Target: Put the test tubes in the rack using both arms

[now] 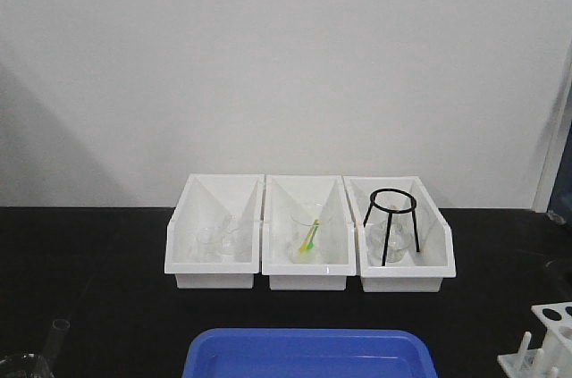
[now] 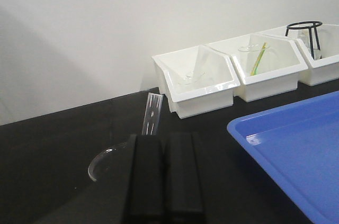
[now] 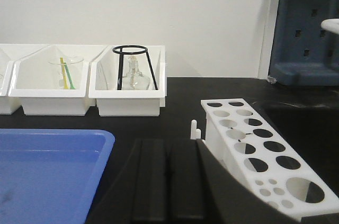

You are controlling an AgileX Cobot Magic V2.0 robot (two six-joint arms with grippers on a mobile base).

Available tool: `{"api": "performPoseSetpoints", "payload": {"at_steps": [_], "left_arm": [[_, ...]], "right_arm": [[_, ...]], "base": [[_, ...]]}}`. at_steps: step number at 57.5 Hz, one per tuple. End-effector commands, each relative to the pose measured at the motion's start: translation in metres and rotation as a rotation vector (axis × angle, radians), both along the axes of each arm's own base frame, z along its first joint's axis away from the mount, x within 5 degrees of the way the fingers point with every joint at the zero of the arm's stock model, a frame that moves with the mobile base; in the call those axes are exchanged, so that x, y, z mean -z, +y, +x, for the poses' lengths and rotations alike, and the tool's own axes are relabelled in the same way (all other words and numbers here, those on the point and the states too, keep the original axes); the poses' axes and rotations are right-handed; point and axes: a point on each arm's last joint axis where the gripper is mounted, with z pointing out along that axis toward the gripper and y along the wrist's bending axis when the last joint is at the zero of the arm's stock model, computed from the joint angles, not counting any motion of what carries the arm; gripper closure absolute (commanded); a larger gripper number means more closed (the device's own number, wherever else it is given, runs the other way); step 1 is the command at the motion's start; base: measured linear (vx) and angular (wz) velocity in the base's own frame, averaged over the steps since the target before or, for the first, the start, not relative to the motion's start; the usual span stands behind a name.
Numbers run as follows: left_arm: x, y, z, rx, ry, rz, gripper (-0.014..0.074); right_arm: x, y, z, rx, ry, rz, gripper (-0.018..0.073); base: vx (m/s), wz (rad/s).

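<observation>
One clear test tube (image 2: pixel 152 113) leans upright in a wide glass beaker (image 2: pixel 103 160) on the black table; it also shows at the lower left of the front view as the test tube (image 1: pixel 60 333). My left gripper (image 2: pixel 165 140) is shut and holds nothing, its tips just in front of the tube. The white rack (image 3: pixel 254 152), its round holes empty, stands to the right of my right gripper (image 3: pixel 168 145), which is shut and holds nothing. In the front view the rack (image 1: pixel 547 342) sits at the lower right. Neither arm shows there.
Three white open-front bins (image 1: pixel 308 273) line the back, holding glassware, a yellow-green stick and a black tripod stand (image 1: pixel 391 222). A blue tray (image 1: pixel 308 356) lies at the front centre between the two grippers. A white wall rises behind. A blue-grey cabinet (image 3: pixel 304 28) stands far right.
</observation>
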Motion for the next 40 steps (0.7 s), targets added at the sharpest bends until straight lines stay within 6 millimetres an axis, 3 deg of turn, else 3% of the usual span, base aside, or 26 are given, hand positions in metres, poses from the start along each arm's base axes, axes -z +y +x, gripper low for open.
{"api": "performPoseSetpoints", "payload": {"at_steps": [1,13,18,24,29,34,40], "left_arm": [[0.001,0.000,-0.001,-0.002,-0.068,-0.030,0.0617],[-0.022,0.002,-0.004,-0.007,-0.275,-0.110,0.0617],[-0.044,0.004,-0.009,0.012,-0.346,-0.260,0.0617],[-0.075,0.005,-0.016,0.024,-0.320,-0.276,0.0617],[-0.105,0.005,-0.021,0.022,-0.289,-0.225,0.0617],[-0.148,0.005,-0.023,0.018,-0.284,-0.163,0.0617],[-0.194,0.001,-0.008,0.014,-0.258,-0.114,0.0617]], "right_arm": [[-0.005,0.001,0.000,-0.015,-0.081,-0.012,0.0566],[-0.014,0.003,-0.001,-0.031,-0.173,-0.016,0.0566],[-0.024,0.004,-0.003,-0.053,-0.289,0.025,0.0566],[-0.042,0.006,-0.009,-0.074,-0.428,0.049,0.0566],[-0.070,0.005,-0.016,-0.073,-0.479,0.091,0.0566],[-0.103,0.003,-0.022,-0.058,-0.467,0.086,0.0566],[-0.147,0.002,-0.020,-0.035,-0.432,0.039,0.0566]], "base": [[0.00,0.00],[0.00,0.00],[0.00,0.00],[0.00,0.00],[0.00,0.00],[0.00,0.00],[0.00,0.00]]}}
